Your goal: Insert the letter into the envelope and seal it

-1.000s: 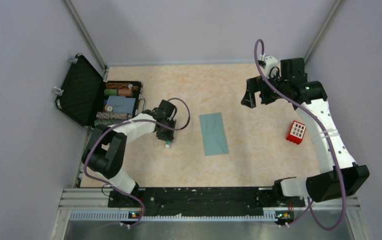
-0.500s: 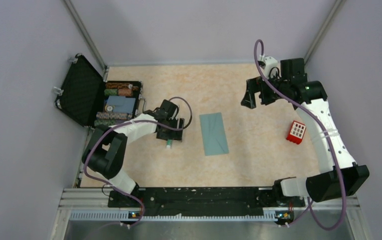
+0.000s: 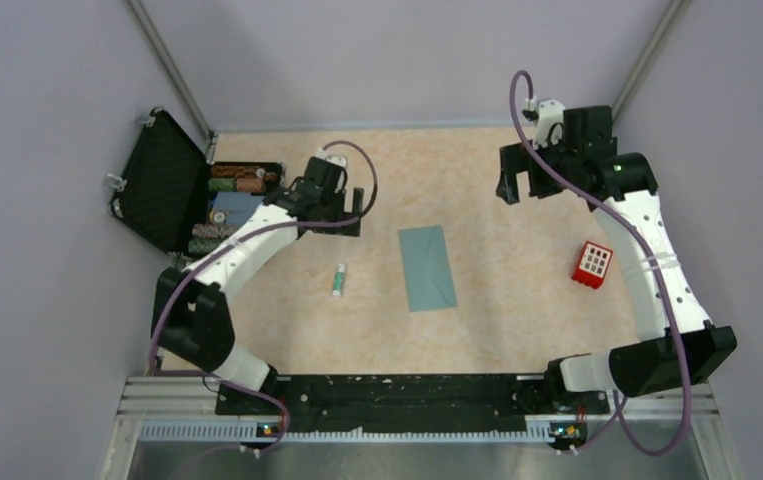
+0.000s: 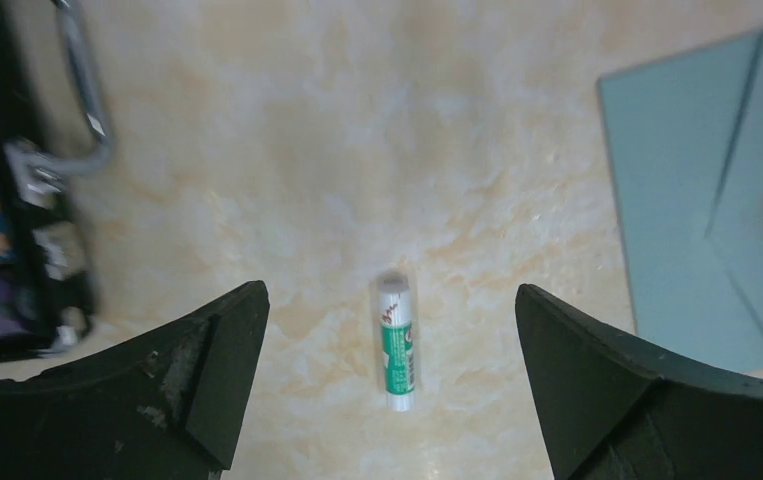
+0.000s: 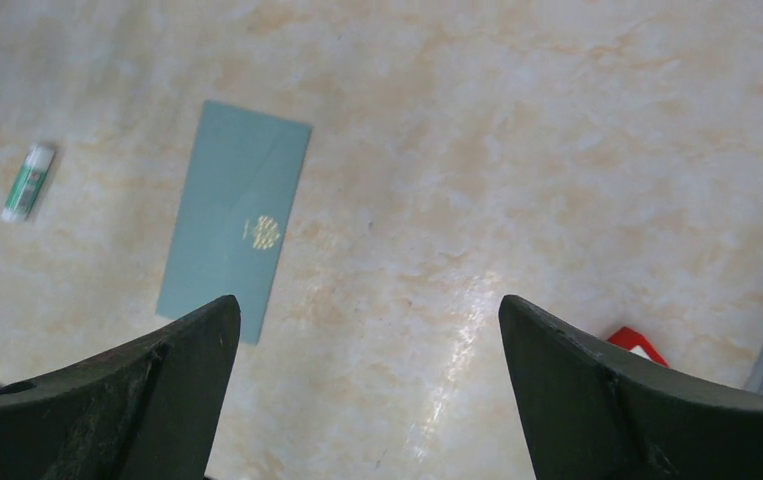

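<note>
The teal envelope (image 3: 428, 267) lies flat mid-table, flap seams up, with a small gold mark (image 5: 262, 232) on it. No letter shows in any view. A green and white glue stick (image 3: 338, 281) lies on the table to the envelope's left. My left gripper (image 3: 342, 213) hangs open above and behind the stick. In its wrist view the stick (image 4: 397, 343) lies on the table below the gap of the left gripper (image 4: 389, 290), apart from both fingers, and the envelope (image 4: 707, 200) is at right. My right gripper (image 3: 517, 185) is open and empty at the far right. In its wrist view the right gripper (image 5: 369, 300) looks down on the envelope (image 5: 235, 215).
An open black case (image 3: 167, 180) with rolls and a blue pad stands at the far left. Its metal latch (image 4: 82, 90) shows beside my left fingers. A red cube (image 3: 592, 264) sits right of the envelope. Grey walls close in the sides and back.
My left gripper opened and let go of the glue stick, which now lies on the table. It then rose and drew back toward the back wall. The right gripper shifted slightly right.
</note>
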